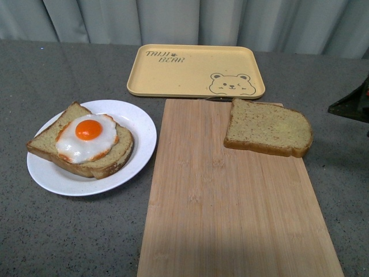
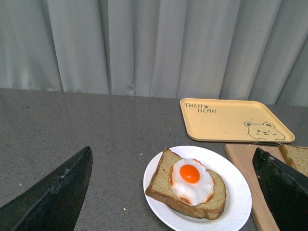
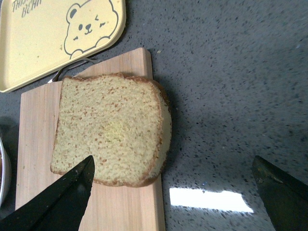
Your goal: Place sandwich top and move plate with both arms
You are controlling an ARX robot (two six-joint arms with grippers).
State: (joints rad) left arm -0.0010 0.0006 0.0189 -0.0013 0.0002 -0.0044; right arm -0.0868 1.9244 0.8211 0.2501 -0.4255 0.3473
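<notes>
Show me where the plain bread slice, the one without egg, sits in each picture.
Front view: the sandwich top lies on the wooden board's far right corner, near the yellow bear tray.
Left wrist view: only a sliver shows at the picture's edge, on the board.
Right wrist view: it fills the middle, overhanging the board's edge.
Shared landmark: that tray, in all three.

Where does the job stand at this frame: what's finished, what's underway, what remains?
Done: nothing. The sandwich top lies on the cutting board, apart from the egg-topped slice on the plate. In hand: the right gripper hangs open by the top; the left gripper is open, empty. Remaining: grasp, stack, move the plate.
</notes>
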